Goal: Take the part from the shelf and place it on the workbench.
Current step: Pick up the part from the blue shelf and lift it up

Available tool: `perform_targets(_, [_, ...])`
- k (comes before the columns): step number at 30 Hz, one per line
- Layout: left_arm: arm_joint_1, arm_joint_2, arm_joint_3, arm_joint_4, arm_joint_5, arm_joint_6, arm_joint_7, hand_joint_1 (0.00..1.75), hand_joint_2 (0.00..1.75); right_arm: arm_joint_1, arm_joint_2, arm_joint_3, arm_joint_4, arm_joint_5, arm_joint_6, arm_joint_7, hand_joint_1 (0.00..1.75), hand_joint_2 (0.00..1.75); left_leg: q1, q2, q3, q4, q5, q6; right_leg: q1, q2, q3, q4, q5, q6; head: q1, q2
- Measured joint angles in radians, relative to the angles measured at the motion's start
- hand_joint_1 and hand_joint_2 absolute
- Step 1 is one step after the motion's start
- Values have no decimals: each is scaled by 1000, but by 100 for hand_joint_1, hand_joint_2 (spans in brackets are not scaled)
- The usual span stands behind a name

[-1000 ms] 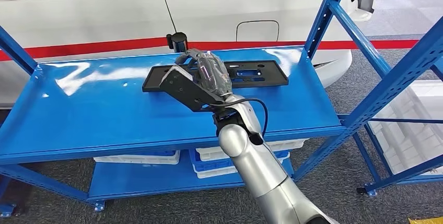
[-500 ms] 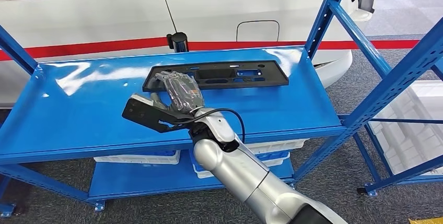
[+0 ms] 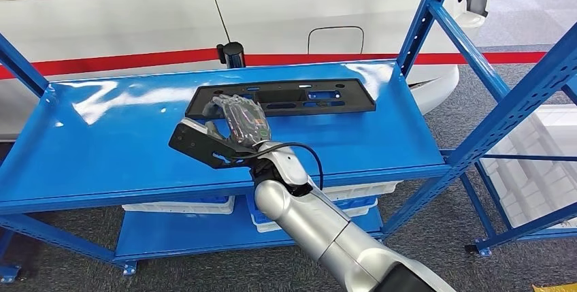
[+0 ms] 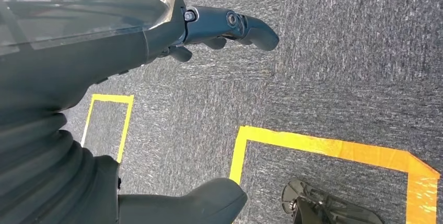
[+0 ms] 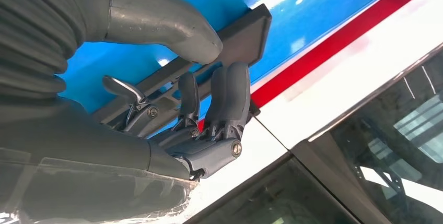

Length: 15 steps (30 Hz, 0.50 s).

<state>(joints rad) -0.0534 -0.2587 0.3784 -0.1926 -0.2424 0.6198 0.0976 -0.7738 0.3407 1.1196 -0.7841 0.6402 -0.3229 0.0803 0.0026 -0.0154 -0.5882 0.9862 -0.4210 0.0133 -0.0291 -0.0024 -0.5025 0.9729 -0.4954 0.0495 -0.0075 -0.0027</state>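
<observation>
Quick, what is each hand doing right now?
Left hand: open, holding nothing, hanging over the floor.
Right hand: at the black part; grip cannot be told.

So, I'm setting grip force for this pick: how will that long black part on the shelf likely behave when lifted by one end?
The black part looks like a flat, thin moulded panel with cut-outs, so probably light and fairly stiff, though it may flex. It is long, and the right hand is near one end, so it may droop or twist. The glossy blue shelf might let it slide.
</observation>
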Motion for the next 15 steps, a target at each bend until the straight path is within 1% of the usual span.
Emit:
perform_targets(5, [0, 2, 0, 0, -5, -2, -1, 0, 175, -2, 0, -1, 10, -1, -10, 0, 175, 175, 0, 0, 0, 0, 0, 0, 0, 0, 0, 0, 0, 0, 0, 0])
perform_targets(9, [0, 5, 0, 0, -8, -2, -20, 0, 175, -5, 0, -8, 15, -6, -29, -10, 175, 175, 0, 0, 0, 0, 0, 0, 0, 0, 0, 0, 0, 0, 0, 0])
perform_targets(15, [1, 8, 0, 0, -5, 52, -38, 0, 175, -6, 0, -22, 26, -7, -39, -27, 175, 175, 0, 0, 0, 0, 0, 0, 0, 0, 0, 0, 0, 0, 0, 0])
